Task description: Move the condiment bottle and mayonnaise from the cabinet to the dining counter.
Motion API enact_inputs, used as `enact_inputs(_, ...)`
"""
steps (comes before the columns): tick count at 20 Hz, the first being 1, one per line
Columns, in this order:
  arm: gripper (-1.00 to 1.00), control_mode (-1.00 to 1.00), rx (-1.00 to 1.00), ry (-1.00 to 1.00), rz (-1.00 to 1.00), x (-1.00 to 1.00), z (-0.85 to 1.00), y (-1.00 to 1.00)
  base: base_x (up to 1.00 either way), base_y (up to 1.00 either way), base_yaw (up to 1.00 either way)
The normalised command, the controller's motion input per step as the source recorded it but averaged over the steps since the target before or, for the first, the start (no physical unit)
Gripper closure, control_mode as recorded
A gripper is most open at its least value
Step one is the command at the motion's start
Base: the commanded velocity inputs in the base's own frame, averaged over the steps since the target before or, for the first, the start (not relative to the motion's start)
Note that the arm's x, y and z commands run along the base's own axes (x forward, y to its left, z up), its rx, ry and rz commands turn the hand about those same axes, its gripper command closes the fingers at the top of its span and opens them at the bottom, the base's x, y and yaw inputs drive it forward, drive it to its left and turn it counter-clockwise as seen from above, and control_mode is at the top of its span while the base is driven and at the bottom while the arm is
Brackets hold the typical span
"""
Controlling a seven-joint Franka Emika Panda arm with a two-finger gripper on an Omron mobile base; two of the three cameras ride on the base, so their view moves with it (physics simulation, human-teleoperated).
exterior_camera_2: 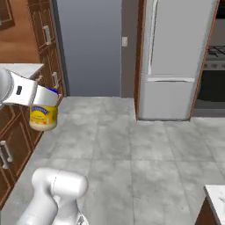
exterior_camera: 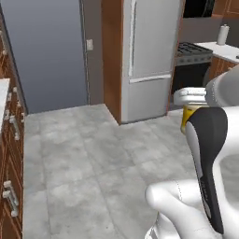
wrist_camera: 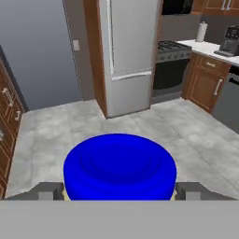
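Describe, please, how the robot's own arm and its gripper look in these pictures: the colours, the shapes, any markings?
The arm is made of glossy white, rounded shells, with a long black curved panel at one joint. Its lower links are thick, smooth and bulbous. Near the wrist, the right base view shows a small dark square marking on the white casing. The gripper ends in two small, blocky, dark grey fingertips. No loose cables are visible.

The arm hides most of the mayonnaise (exterior_camera: 186, 115) in the left base view, its blue lid covers the jar body in the hand view, and the tool (wrist_camera: 120, 190) fingertips are cut off below.
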Motion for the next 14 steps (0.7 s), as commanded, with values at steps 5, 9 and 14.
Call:
enact_inputs(5,1.0,1.0,0.0,0.0,0.0,0.0,0.0,0.0,-0.17,-0.14,-0.82)
enact_inputs(9,1.0,1.0,0.0,0.0,0.0,0.0,0.0,0.0,-0.15,-0.18,-0.8)
enact_inputs(14,1.0,1.0,0.0,0.0,0.0,0.0,0.0,0.0,-0.01,-0.25,-0.77)
